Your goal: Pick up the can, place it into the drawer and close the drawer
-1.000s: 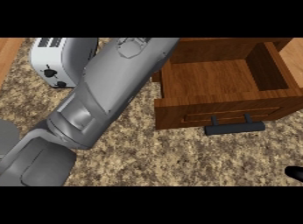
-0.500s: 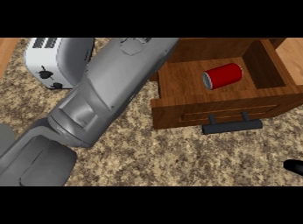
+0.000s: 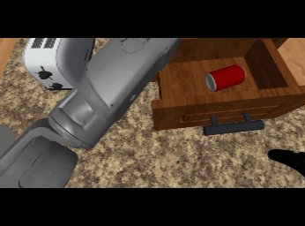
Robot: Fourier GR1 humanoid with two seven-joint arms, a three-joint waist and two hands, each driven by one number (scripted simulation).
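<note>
Can now lies sideways in open drawer; right hand well apart.

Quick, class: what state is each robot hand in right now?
Left hand: not in view; only its forearm shows.
Right hand: at lower right; open or shut cannot be told.

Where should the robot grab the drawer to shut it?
Probably the dark bar handle on the front of the drawer. It stands off the wood on two posts, leaving a gap behind it to hook into. Come from the front, the view's lower side, where the right hand is nearest. The can lies inside.
</note>
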